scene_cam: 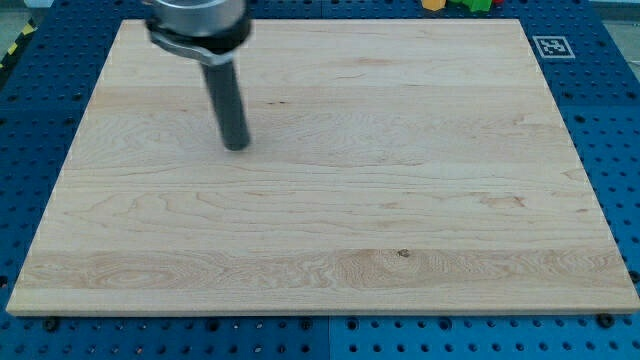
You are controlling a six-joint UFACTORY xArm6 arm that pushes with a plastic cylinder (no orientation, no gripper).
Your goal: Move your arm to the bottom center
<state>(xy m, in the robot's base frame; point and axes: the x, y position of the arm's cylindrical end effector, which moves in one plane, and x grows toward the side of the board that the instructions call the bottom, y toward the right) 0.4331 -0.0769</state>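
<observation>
Single camera view: wooden board fills most of the frame, lying on a blue pegboard table with rows of holes. The arm comes in from the view's top left; only its grey round mount shows, cut off by the top edge, with the straight dark rod going down from it, near upright and leaning slightly toward the view's right at its lower end. My tip sits on the board in the upper left part, well apart from the board's bottom edge and left of the centre line, so it is not at the bottom centre. No pincer on this arm, just the rod, so no open or closed state to tell. Blocks: none on the board near the tip; at the view's top right, off the board past its top edge, a yellow block and a green block with a bit of red to the right of the green one, all cut by the frame, shapes not readable. They are well apart from the tip. A black-and-white square marker tag sits just beside the board's top right corner on the table.
</observation>
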